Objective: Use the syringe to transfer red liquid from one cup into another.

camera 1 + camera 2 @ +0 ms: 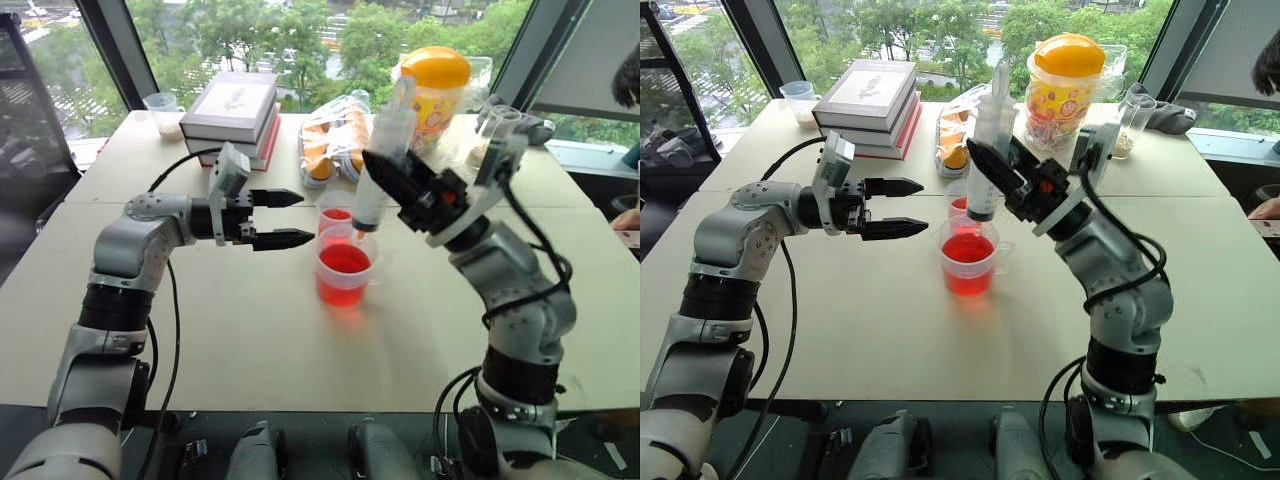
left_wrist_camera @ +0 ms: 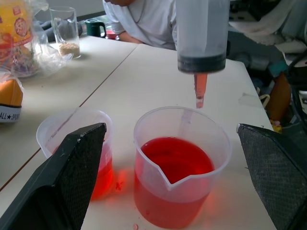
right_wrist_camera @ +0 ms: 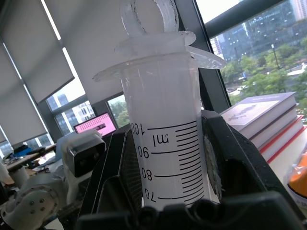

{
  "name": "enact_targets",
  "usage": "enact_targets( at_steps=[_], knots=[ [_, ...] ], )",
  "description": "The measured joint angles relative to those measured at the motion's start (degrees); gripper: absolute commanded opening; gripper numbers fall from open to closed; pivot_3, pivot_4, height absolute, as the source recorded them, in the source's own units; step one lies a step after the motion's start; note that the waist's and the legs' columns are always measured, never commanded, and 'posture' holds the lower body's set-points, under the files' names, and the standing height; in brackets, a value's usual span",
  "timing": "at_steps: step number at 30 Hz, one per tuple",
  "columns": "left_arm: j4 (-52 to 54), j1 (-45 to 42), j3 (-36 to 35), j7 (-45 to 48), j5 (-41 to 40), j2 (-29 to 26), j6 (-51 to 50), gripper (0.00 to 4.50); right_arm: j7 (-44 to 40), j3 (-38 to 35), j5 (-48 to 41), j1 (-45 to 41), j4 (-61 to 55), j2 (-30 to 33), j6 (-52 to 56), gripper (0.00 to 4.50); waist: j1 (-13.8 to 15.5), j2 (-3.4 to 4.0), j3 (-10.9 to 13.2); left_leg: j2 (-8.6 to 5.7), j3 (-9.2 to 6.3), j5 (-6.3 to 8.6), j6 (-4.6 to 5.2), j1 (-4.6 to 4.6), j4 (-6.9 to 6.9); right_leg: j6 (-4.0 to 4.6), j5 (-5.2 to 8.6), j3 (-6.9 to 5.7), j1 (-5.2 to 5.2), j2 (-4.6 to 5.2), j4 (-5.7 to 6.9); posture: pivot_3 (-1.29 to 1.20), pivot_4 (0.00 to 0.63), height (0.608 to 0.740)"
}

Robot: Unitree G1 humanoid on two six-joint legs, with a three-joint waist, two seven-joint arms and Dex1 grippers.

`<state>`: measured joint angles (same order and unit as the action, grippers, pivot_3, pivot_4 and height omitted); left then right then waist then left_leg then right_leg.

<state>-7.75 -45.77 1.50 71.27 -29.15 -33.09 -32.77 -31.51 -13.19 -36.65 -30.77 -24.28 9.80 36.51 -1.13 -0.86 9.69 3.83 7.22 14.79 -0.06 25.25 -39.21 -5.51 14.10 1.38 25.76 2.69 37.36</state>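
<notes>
Silver arms, black cables, black tools [image 1: 279,218]

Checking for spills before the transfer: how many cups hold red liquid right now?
2: the wide cup under the syringe tip, and the narrower cup just behind it. Others could be hidden.

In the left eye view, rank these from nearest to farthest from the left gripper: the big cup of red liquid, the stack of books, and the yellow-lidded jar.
1. The big cup, just past the tips of the open left gripper, on its right.
2. The stack of books, farther back near the window.
3. The yellow-lidded jar, at the far edge of the table, beyond the syringe.
</notes>
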Motion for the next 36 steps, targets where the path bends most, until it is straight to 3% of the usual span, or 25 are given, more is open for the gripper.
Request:
enact_targets(
  at_steps=[6, 14, 36],
  knots=[
    [-0.67, -0.94, 0.02, 0.83, 0.04, -0.02, 0.0, 4.5, -0.94, 8.14, 9.16, 8.71, 6.33, -2.59, -15.64, 1.39, 0.08, 0.0, 0.0, 0.01, -0.05, -0.01, -0.02, -0.03, 0.01, 0.01, 0.0, 0.0, -0.02, -0.04, 0.01, 0.0, 0.15, 0.74],
    [-1.01, -2.85, -0.08, 0.8, -1.29, 2.05, -1.37, 4.5, -0.46, 13.94, 16.99, 12.11, 13.41, -3.29, -28.53, 1.39, 0.14, -0.01, 0.0, 0.0, -0.05, -0.02, -0.03, -0.03, 0.0, 0.01, 0.01, 0.0, -0.04, -0.03, 0.0, 0.0, 0.15, 0.74],
    [0.5, -7.21, 1.43, 2.17, -5.23, 7.52, -5.48, 4.5, 0.12, 17.47, 20.14, 13.92, 14.43, -2.25, -33.69, 1.39, 0.07, -0.01, 0.0, 0.01, -0.04, -0.02, -0.04, -0.81, 0.07, 0.03, 0.02, 0.04, -0.75, -0.04, -0.03, 0.0, 0.15, 0.74]
  ],
)
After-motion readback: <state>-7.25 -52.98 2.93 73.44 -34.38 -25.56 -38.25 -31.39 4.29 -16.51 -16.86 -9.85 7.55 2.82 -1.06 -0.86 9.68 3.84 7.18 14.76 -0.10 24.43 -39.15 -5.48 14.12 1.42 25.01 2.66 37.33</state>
